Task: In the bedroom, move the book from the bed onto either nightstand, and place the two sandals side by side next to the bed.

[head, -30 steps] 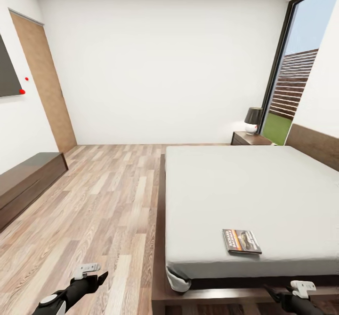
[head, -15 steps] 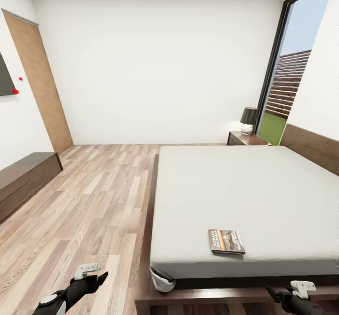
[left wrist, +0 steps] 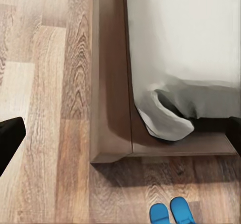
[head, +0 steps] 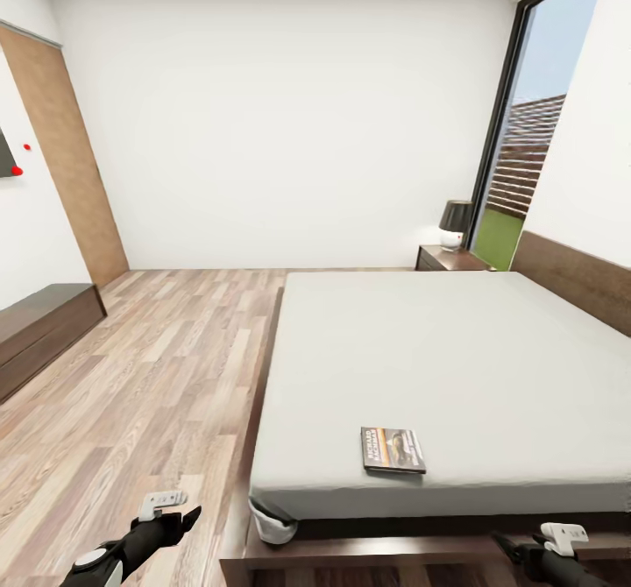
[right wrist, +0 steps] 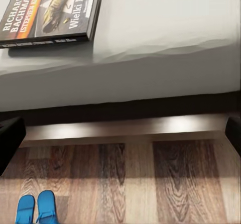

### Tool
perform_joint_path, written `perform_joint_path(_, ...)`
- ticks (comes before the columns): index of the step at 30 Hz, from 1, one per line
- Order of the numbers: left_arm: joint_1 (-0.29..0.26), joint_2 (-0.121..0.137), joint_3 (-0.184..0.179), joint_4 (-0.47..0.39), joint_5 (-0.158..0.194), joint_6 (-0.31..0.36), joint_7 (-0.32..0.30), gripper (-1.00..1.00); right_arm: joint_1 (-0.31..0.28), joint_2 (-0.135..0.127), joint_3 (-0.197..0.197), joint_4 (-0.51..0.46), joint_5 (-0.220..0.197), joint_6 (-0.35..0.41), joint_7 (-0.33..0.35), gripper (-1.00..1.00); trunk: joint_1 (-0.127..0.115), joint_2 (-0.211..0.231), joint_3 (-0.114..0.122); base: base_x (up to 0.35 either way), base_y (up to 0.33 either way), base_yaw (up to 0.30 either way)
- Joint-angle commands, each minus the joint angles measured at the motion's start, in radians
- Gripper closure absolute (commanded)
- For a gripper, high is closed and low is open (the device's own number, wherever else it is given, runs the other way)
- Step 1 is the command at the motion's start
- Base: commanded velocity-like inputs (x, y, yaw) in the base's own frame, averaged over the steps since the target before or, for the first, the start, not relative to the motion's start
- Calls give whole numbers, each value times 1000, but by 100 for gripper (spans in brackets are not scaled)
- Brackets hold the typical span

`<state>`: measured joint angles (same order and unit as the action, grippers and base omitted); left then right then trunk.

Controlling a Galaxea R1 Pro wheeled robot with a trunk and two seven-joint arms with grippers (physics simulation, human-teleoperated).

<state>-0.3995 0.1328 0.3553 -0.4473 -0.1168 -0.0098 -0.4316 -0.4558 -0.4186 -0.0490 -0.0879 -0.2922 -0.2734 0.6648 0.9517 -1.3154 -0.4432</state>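
The book (head: 392, 449) lies flat on the pale grey mattress of the bed (head: 438, 359), close to its foot edge; its dark cover (right wrist: 50, 13) shows white lettering. Two blue sandals (left wrist: 171, 213) lie side by side on the wood floor just off the bed's foot corner, and they are also visible past the frame (right wrist: 36, 208). A nightstand (head: 447, 258) stands at the far side by the headboard. My left gripper (head: 180, 517) hangs open over the floor, left of the bed. My right gripper (head: 513, 548) is open, low in front of the bed's foot board.
A black-shaded lamp (head: 455, 222) sits on the nightstand. The long dark TV bench (head: 39, 333) runs along the left wall, with a wooden door (head: 66, 158) behind it. A tall window (head: 526, 131) is at the right. Open plank floor (head: 149, 377) lies left of the bed.
The whole head view has shifted: bed, book and nightstand now sit further left in the picture, so the camera moved. Both grippers keep the same pose.
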Motion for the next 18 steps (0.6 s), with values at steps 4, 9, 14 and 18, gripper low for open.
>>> perform_joint_path(4, -1, -1, 8, -1, -10, -1, -7, -100, -1, 0, -5, 2, -1, -1, 6, -100, 0, -1, -1, 0, -266, 0)
perform_joint_path(9, -1, -1, 8, -1, -11, -1, -7, -100, -1, 0, -5, 2, -1, -1, 6, -100, 0, -1, -1, 0, -266, 0)
perform_joint_path(14, -1, -1, 8, -1, -11, -1, -7, -100, -1, 0, -5, 2, -1, -1, 6, -100, 0, -1, -1, 0, -266, 0)
perform_joint_path(18, -1, -1, 8, -1, -11, -1, -7, -100, -1, 0, -5, 2, -1, -1, 6, -100, 0, -1, -1, 0, -266, 0)
